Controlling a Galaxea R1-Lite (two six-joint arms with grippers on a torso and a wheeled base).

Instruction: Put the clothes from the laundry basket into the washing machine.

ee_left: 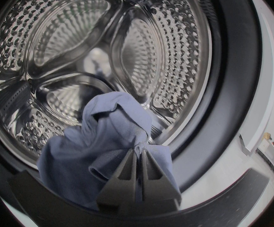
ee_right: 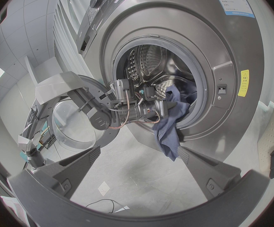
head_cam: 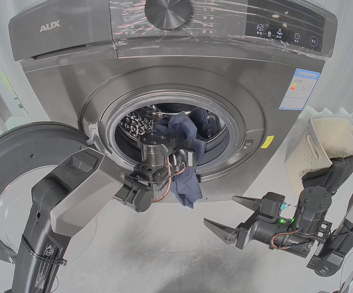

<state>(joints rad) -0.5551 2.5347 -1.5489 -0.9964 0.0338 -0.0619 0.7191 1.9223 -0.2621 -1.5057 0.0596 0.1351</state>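
Navy garment [head_cam: 186,186], gripped by left jaws at washing machine [head_cam: 241,82] mouth, trails outside: push deeper before releasing; right jaws spread.

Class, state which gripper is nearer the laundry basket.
Right. The right gripper hangs open near the laundry basket, not touching it; the left gripper is farther off at the washing machine opening, shut on a blue garment.

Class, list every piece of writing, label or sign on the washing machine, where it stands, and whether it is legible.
Detergent drawer front: a brand name, three large pale capitals, legible.
Dial surround: small program labels, blurred under plastic film.
Control panel: white icons, no readable words.
Blue label: print too small.
Yellow sticker: print too small.
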